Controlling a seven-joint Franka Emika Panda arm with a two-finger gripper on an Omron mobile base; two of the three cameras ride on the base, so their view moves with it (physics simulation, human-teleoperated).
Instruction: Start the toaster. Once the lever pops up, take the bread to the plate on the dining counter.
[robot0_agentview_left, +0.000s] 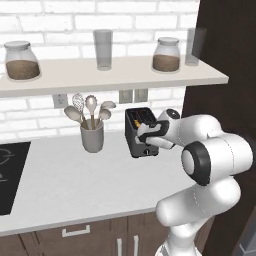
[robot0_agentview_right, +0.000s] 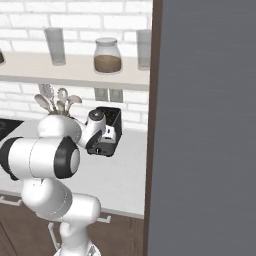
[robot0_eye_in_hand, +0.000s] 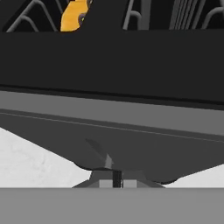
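We have the gripper (robot0_agentview_left: 144, 134) pressed in against the near face of the toaster (robot0_agentview_left: 135, 131), which stands on the grey worktop (robot0_agentview_left: 75, 180) just right of the utensil cup (robot0_agentview_left: 92, 135) and below the shelf (robot0_agentview_left: 110, 75). In the hand view the toaster's dark body lies straight ahead of us and very close; its open slots sit toward the top of that view, with the orange crust of the bread (robot0_eye_in_hand: 75, 15) showing down inside one slot. So the bread lies above and beyond the fingertips, seated deep, not raised.

The fingertips look nearly together at the bottom of the hand view, with only a thin slit between them, and we see nothing held there. From the pictures we can't tell whether they are fully closed or just parting.

We judge that the starting step is the one in hand: the hand sits low on the toaster's narrow face, where a lever would travel. The toaster's long axis runs away from us, so the slots open upward, and any reach for the bread must come from over the top.
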